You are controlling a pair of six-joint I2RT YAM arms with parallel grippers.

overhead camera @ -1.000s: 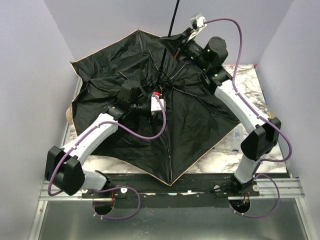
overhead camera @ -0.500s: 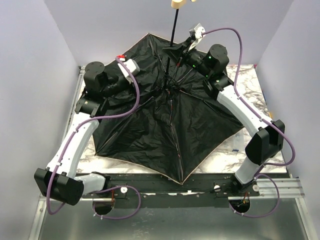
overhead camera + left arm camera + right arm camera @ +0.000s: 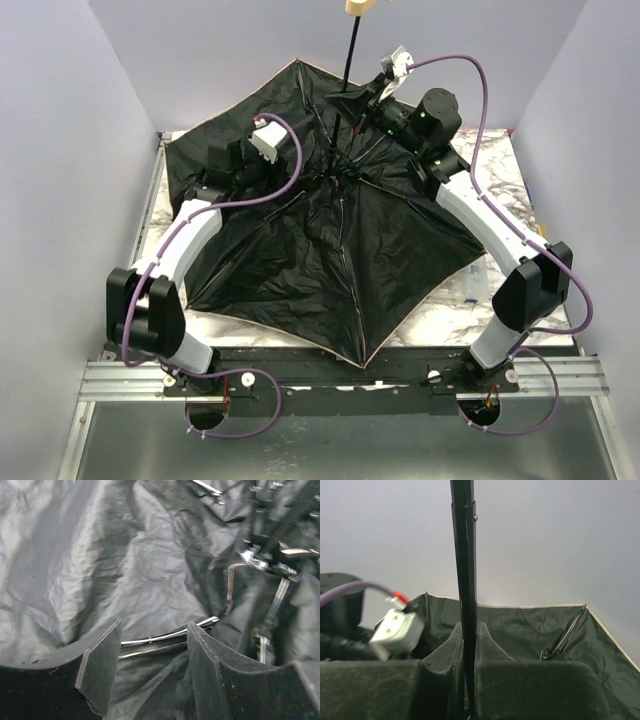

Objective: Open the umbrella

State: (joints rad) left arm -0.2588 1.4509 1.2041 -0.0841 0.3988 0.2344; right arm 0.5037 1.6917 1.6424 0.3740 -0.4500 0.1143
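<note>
The tan-edged folding umbrella lies open and upside down, its black inner side facing up, spread across the marble-patterned desk. Its thin black shaft rises to a beige knob handle. The right tool is clenched on the thin black shaft. The left tool hangs released over the black fabric, with a thin metal rib crossing behind its parted fingers.
</note>
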